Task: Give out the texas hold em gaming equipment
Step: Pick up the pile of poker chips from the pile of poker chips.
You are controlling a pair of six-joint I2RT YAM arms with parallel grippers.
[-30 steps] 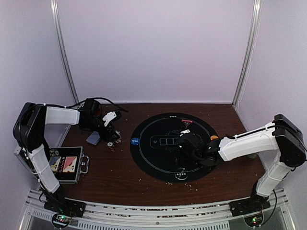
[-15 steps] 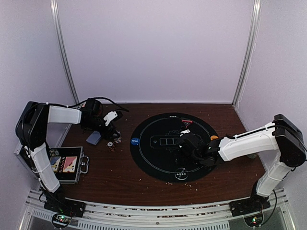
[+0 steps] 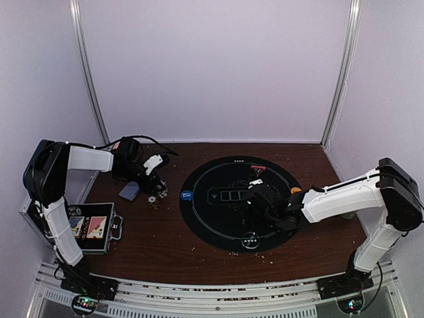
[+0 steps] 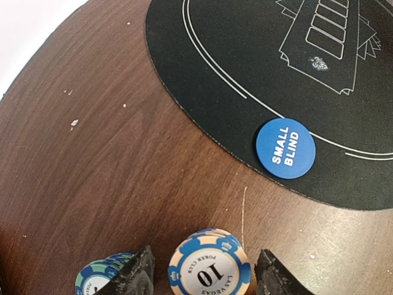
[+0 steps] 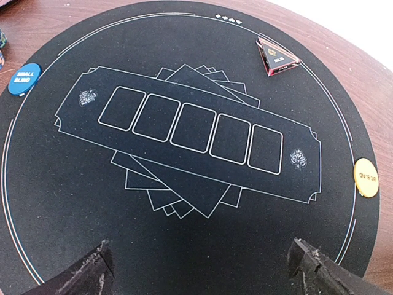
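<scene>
In the left wrist view a short stack of blue-and-peach "10" poker chips (image 4: 209, 266) stands on the wood between my left gripper's (image 4: 206, 278) fingers. A thin gap shows on each side, so the jaws are open around the stack. A teal chip stack (image 4: 98, 279) sits just outside the left finger (image 4: 138, 276). The blue "small blind" button (image 4: 285, 147) lies on the mat's edge. My right gripper (image 5: 206, 270) hovers wide open over the black mat (image 5: 73, 203), holding nothing. On the mat are a red-triangle marker (image 5: 277, 56) and an orange button (image 5: 366, 177).
Grey-blue cards (image 3: 128, 191) lie left of the chips (image 3: 153, 199). A black case (image 3: 89, 228) with two card packs sits at the table's near left. A white circle shows on the mat's near rim. Crumbs dot the wooden table (image 3: 165, 245).
My left gripper's jaws have narrowed around the "10" chip stack, and the left arm has shifted slightly. The right arm has not moved.
</scene>
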